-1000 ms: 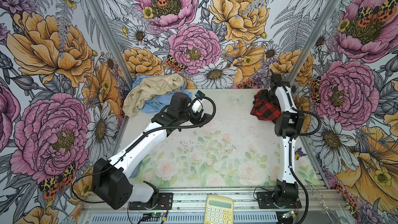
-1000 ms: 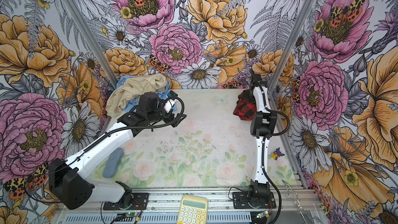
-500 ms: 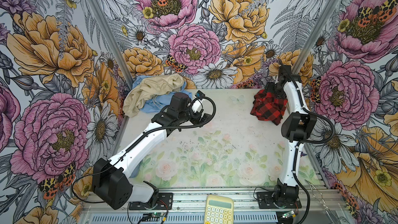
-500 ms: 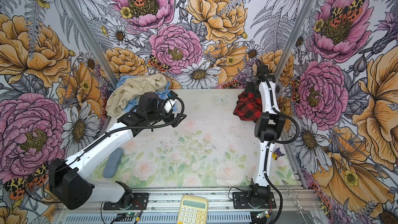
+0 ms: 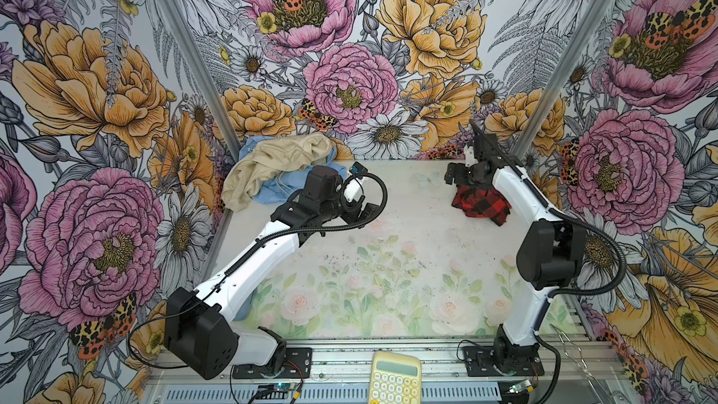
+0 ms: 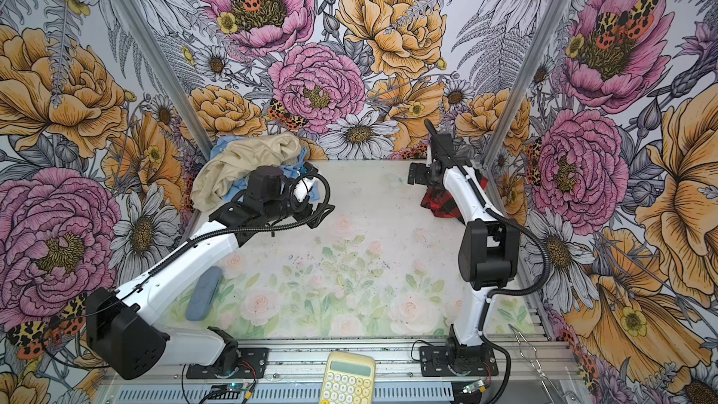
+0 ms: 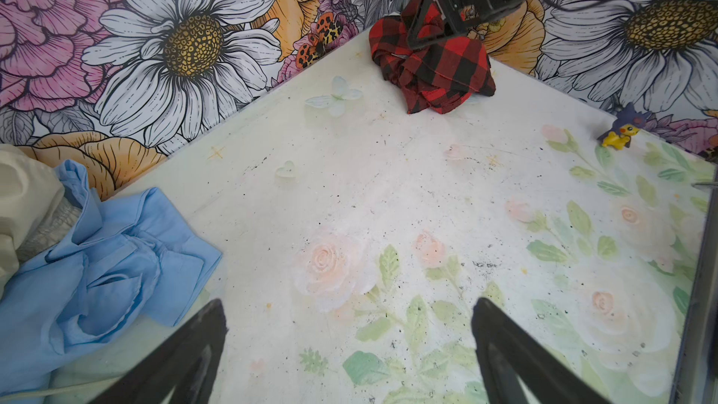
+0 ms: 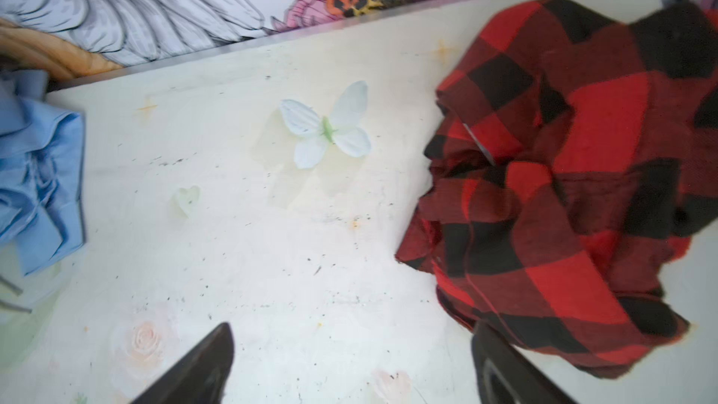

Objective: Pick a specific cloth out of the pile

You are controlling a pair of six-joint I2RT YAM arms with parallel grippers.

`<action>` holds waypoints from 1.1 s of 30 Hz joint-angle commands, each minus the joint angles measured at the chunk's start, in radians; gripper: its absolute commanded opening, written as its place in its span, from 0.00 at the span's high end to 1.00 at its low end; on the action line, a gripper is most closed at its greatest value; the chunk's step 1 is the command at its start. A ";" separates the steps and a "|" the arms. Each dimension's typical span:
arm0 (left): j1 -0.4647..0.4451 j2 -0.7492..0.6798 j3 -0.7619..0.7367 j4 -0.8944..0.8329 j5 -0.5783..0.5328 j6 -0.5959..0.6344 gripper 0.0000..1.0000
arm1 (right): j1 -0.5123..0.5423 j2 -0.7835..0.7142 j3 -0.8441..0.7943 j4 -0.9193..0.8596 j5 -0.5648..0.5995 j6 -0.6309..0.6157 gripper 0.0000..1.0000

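Observation:
The red-and-black plaid cloth (image 5: 481,205) (image 6: 441,204) lies crumpled on the table at the far right corner, apart from the pile. My right gripper (image 5: 454,176) (image 8: 353,326) hangs open just above its left edge. Only bare table shows between the fingers, and the cloth (image 8: 563,196) lies beside one finger. The pile (image 5: 279,161) (image 6: 241,161) sits in the far left corner, a beige cloth on top of a light blue cloth (image 7: 101,262). My left gripper (image 5: 363,207) (image 7: 348,303) is open over bare table, right of the pile.
A yellow calculator (image 5: 394,380) rests on the front rail. A blue-grey oblong object (image 6: 204,293) lies beside the left arm. A small yellow figurine (image 7: 619,136) stands by the right wall. A white butterfly (image 8: 326,126) lies flat on the table. Floral walls close in three sides.
The right gripper has opened wider and shifted left off the plaid cloth, which has settled on the table. The right arm's elbow swung outward. The left arm has not moved.

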 commanded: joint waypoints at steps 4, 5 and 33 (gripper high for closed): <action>0.133 -0.029 -0.032 0.095 -0.009 -0.117 0.01 | -0.012 -0.409 -0.536 0.678 0.004 0.020 0.01; 0.161 -0.029 -0.038 0.110 -0.028 -0.143 0.01 | -0.017 -0.460 -0.624 0.758 0.016 0.014 0.00; 0.258 0.032 -0.630 0.944 -0.629 -0.127 0.01 | -0.082 -0.261 -1.302 1.771 0.157 -0.234 0.00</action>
